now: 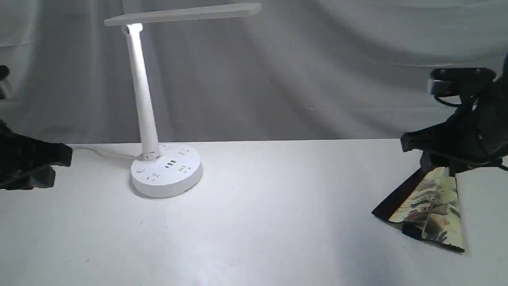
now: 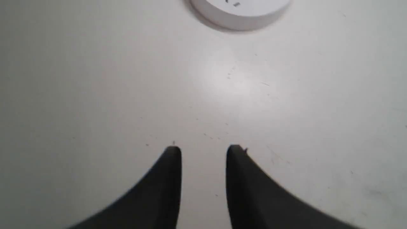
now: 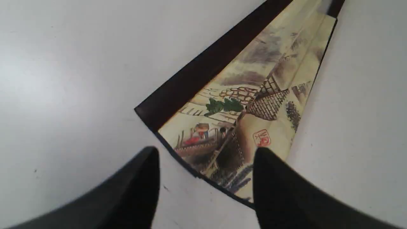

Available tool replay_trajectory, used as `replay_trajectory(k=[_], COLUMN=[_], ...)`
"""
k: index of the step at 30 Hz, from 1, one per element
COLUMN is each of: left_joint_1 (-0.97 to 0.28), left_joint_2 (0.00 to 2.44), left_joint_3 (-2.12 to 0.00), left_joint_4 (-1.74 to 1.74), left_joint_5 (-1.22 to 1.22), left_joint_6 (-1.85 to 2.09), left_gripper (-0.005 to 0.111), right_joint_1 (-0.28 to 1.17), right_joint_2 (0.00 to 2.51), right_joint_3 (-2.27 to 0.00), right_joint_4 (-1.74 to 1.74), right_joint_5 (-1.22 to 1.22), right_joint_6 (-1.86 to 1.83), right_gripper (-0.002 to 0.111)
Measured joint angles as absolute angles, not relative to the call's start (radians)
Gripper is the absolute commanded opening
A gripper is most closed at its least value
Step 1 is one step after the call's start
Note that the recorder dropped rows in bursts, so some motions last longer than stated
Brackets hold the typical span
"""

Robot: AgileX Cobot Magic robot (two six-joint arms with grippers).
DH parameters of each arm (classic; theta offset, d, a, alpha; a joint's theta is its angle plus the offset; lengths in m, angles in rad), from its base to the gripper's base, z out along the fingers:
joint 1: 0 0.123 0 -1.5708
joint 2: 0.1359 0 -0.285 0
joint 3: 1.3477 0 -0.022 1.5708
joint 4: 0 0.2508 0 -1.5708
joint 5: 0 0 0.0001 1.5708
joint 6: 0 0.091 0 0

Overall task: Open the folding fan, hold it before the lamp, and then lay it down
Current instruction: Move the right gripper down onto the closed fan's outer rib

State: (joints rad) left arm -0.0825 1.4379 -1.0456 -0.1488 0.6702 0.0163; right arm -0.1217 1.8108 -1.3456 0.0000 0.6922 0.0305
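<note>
The folding fan point(image 1: 430, 210) lies closest to the front, on the right part of the white table point(image 1: 278, 222). It is spread only partway, into a narrow wedge. Its broad, black-edged end faces the front and its narrow end runs back under the right gripper point(image 1: 438, 169). A dark maroon guard stick runs along the wedge's left side in the exterior view. The painted cream pleats lie to the right of it, with roofs, a green tree and a small red seal.

In the right wrist view the fan point(image 3: 248, 105) rests flat on the table. The right gripper point(image 3: 206, 152) hangs above its broad end with the jaws spread wide and nothing between them. One finger overlaps the paper's edge in that view, but whether it touches the fan is hard to tell.

The left gripper point(image 1: 55, 159) is at the far left edge, raised over the table and well apart from the fan. From its wrist view the left gripper point(image 2: 204, 149) has its jaws parted with bare tabletop between them, holding nothing.

There is one fan, one lamp and two grippers. The lamp point(image 1: 143, 99) stands upright at the left rear, lit, its flat bar head reaching right. Its round base, seen also from the left wrist point(image 2: 240, 14), carries sockets, and a white cable point(image 1: 103, 153) trails off to the left. A grey cloth backdrop point(image 1: 317, 79) hangs behind.
</note>
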Motion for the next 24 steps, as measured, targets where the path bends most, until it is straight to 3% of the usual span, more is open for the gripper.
replay_trajectory(k=[3, 11, 24], left_joint_1=[-0.083, -0.083, -0.083], left_joint_2=[1.443, 1.443, 1.443], left_joint_3=[-1.046, -1.046, -1.046], left_joint_4=[-0.219, -0.241, -0.241], left_joint_5=[0.690, 0.706, 0.710], left_joint_6=[0.099, 0.132, 0.132], left_gripper=[0.025, 0.025, 0.025], right_joint_1=[-0.122, -0.122, -0.172], right_joint_2=[1.900, 2.048, 2.155], right_joint_3=[-1.400, -1.463, -1.463], right_joint_4=[0.000, 0.000, -0.053], right_joint_5=[0.677, 0.542, 0.515], right_joint_6=[0.068, 0.086, 0.159], right_gripper=[0.064, 0.060, 0.060])
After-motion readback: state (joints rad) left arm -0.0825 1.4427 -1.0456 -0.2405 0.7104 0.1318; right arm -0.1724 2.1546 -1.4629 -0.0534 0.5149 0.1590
